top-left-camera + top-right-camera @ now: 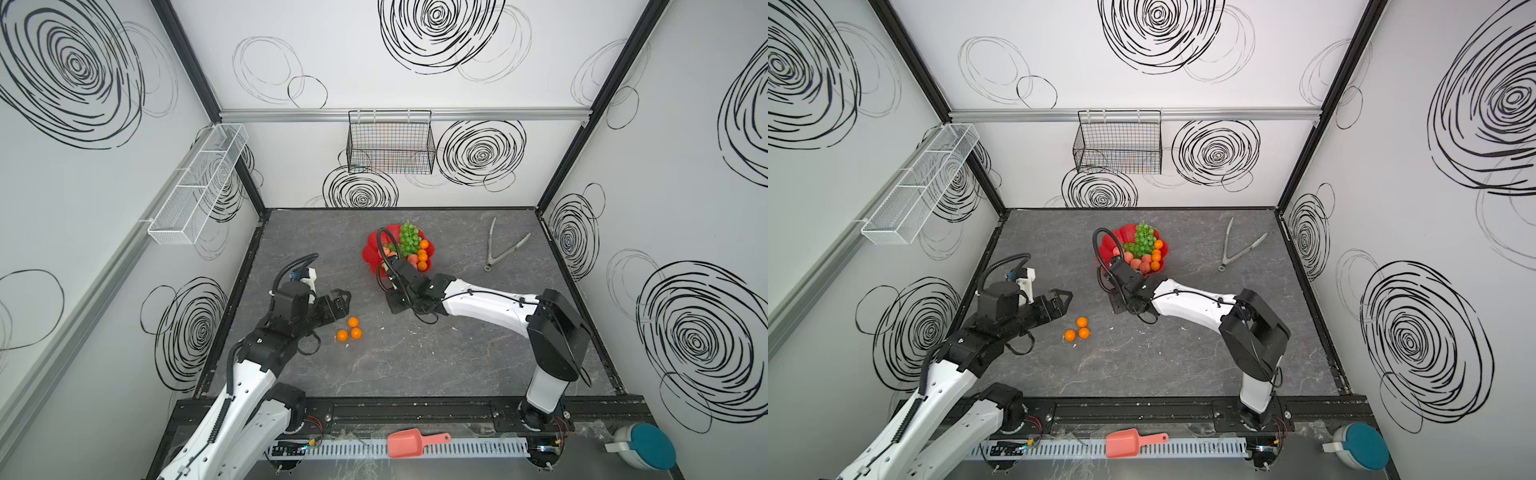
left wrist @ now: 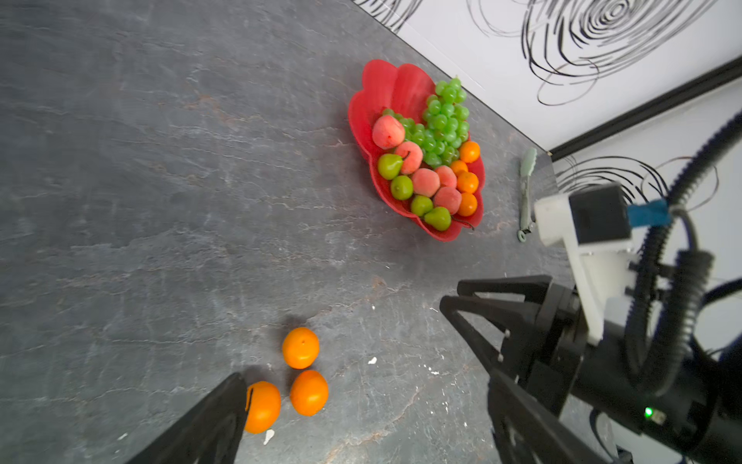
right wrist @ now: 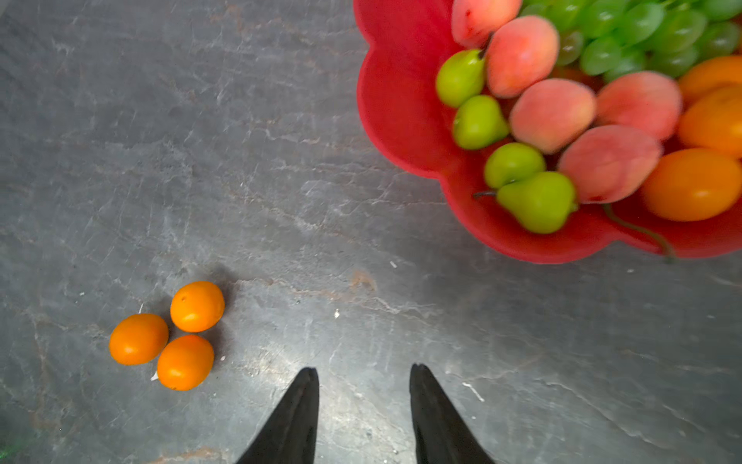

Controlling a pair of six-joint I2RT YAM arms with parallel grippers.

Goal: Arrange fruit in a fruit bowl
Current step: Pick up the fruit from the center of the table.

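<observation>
Plainly, three tangerines (image 3: pixel 196 306) lie on the counter (image 3: pixel 281 160), apart from the bowl (image 3: pixel 401 120) — left gripper (image 1: pixel 345 305) and right gripper (image 3: pixel 363 367) both gape empty; the nearer left should straddle one squarely.

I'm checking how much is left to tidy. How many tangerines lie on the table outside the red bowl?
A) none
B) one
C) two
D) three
D: three tangerines sit in a tight cluster on the bare table, well apart from the bowl.
</observation>
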